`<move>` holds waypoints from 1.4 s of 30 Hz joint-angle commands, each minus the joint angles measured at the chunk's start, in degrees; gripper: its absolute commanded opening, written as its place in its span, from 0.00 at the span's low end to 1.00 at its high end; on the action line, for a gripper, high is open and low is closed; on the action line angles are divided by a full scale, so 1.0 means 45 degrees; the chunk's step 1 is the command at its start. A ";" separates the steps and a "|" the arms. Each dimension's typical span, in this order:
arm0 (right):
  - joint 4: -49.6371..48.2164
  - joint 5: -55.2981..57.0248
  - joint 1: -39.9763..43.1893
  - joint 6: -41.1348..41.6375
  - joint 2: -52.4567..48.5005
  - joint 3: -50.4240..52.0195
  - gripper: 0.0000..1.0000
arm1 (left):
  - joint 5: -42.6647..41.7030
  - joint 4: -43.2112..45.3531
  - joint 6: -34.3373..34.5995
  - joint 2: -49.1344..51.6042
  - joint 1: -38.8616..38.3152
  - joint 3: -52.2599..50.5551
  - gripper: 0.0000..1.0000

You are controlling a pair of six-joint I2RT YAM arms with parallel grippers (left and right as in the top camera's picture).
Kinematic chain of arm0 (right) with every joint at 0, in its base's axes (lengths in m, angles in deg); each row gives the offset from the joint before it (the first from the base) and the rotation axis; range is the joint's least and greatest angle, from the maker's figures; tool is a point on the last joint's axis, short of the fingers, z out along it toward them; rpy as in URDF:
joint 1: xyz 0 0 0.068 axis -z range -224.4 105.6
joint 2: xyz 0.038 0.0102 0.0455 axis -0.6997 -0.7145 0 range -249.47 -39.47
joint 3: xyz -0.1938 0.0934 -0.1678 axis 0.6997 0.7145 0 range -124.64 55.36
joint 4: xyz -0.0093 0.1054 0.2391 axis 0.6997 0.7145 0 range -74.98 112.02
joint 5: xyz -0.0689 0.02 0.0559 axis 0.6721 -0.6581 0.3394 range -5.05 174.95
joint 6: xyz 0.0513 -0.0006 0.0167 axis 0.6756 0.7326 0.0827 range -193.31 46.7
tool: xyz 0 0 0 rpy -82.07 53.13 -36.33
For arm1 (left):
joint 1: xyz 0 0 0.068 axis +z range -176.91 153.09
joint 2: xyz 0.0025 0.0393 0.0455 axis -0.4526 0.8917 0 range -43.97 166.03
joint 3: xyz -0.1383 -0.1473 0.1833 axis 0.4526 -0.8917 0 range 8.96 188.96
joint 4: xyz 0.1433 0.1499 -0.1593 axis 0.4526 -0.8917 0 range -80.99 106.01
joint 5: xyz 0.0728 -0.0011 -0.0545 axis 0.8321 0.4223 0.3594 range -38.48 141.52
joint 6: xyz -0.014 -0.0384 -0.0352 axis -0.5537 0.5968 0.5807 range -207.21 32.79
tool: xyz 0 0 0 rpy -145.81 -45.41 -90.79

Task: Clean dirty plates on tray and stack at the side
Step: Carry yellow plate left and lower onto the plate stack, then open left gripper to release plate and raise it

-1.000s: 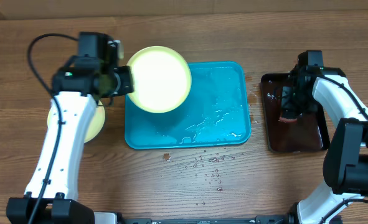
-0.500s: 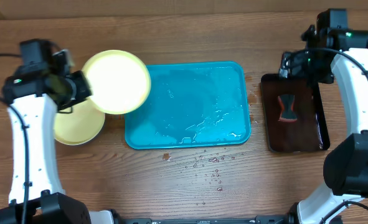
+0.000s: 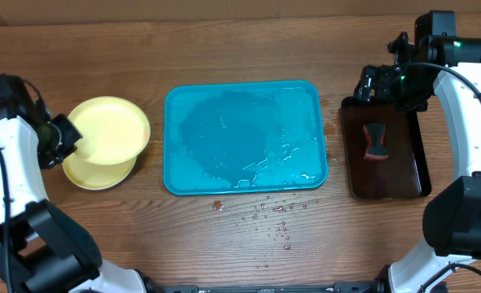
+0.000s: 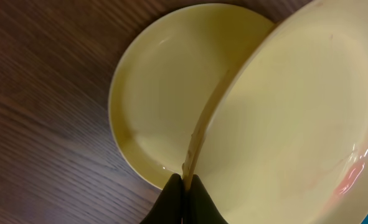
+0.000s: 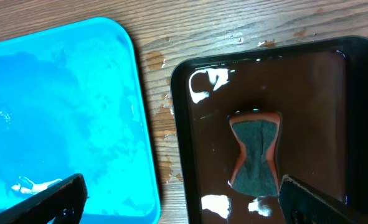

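Two plates (image 3: 110,134) are showing at the left of the frame, one turquoise tray (image 3: 244,106) is sitting in the centre, and one dark tray (image 3: 403,179) is holding one sponge (image 3: 375,142) at the right.

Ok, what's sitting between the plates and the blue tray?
Nothing. In the overhead view, only a narrow strip of bare table separates the plates from the tray.
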 commanded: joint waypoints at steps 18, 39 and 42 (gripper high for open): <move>0.0087 -0.0189 -0.0068 -0.0024 0.0262 -0.0253 1.00 | 0.1370 0.0151 0.0272 0.2701 0.0748 0.0301 0.11; 0.0311 -0.0656 -0.0068 -0.0019 0.0491 -0.0588 1.00 | -0.1093 0.0058 -0.1933 0.1171 -0.0860 0.1909 0.61; 0.0549 -0.0665 -0.0068 -0.0131 0.0928 -0.0894 1.00 | -0.1098 0.0277 -0.1923 0.0267 -0.1530 0.2375 1.00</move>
